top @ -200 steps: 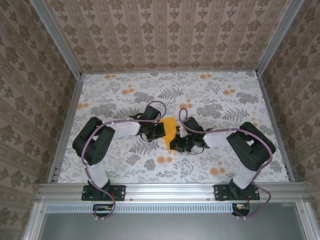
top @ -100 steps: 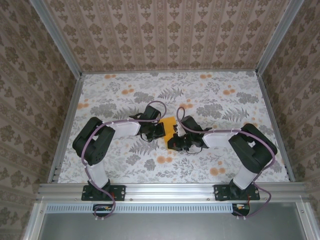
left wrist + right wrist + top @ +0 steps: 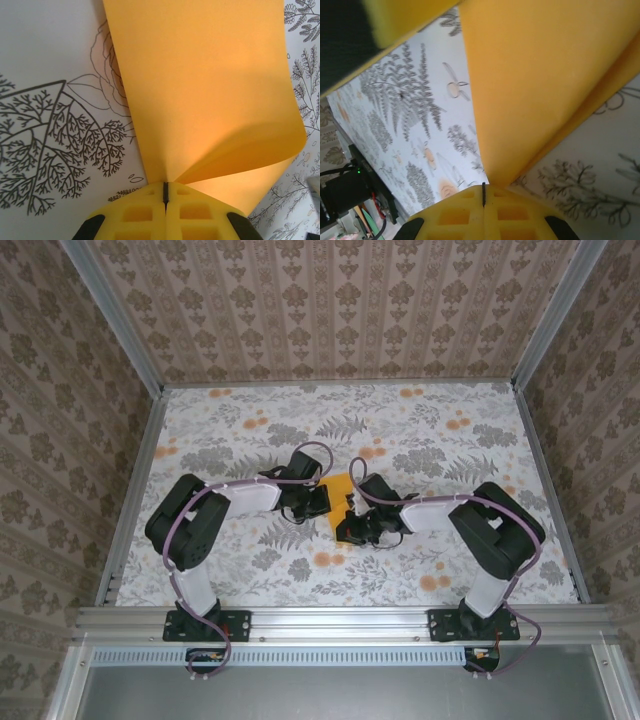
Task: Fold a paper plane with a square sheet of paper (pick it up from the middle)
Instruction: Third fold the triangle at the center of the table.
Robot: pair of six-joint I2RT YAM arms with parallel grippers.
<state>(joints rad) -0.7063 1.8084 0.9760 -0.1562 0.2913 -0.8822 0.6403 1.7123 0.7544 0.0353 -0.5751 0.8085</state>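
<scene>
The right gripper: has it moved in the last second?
Yes, slightly: the right gripper, shut on the square sheet of paper, crept left, away from the table's right rail.

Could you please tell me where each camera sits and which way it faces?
Top external: above and behind the bases, looking down; both arms show, left gripper and right gripper meeting at the square sheet of paper.
Left wrist: on the left arm, looking along its shut jaws at the pinched paper.
Right wrist: likewise on the right arm, jaws shut on the paper.
Shared: the paper over floral cloth.
</scene>
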